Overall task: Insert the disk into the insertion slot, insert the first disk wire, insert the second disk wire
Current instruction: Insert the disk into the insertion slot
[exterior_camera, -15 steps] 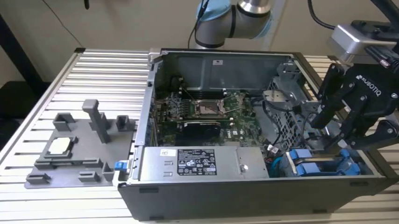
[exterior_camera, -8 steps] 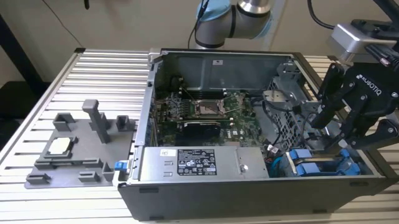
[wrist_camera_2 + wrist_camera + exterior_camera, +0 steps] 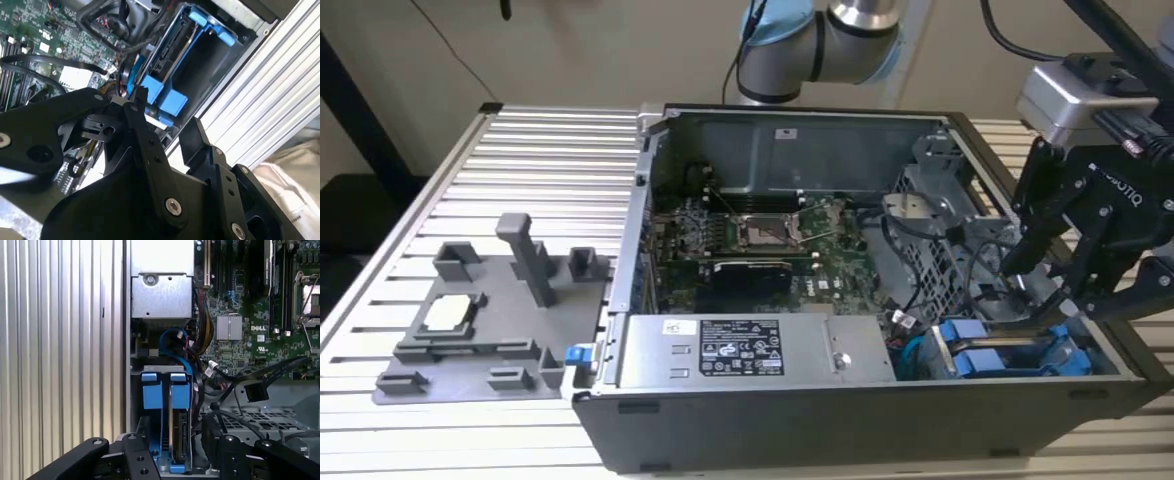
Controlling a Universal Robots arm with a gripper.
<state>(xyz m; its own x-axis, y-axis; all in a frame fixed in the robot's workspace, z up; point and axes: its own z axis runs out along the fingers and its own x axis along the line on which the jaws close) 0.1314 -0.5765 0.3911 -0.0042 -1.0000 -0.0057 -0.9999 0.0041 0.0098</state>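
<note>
Hovering over one corner of an open computer case [image 3: 854,420], the black pincer [image 3: 1047,290] hangs with its two fingers spread apart, pinching nothing. In the first wrist view the disk [image 3: 181,432] stands on edge directly between those fingers, a silver-grey drive in a bright blue frame. Whether either finger touches it, I cannot tell. The disk sits down inside the slot [image 3: 215,65], a narrow dark grey bay. Just beside it stands a second blue carrier [image 3: 151,390], and the two blue ends are level with each other.

Just beyond the blue ends, further from the pincer, a blue cable [image 3: 172,340] loops upward beneath a metal box. Where its ends go is hidden. To one side of the pincer a black cable [image 3: 270,372] ends in a blocky plug that lies over a perforated metal plate.

Further off inside the case lie a green circuit board [image 3: 761,230] and a grey power supply [image 3: 747,350] with a pale label. The case rests on a ribbed metal table [image 3: 547,160]. Well away from the pincer, toward the exterior view's left, a grey tray [image 3: 467,340] of moulded holders sits on the table.
</note>
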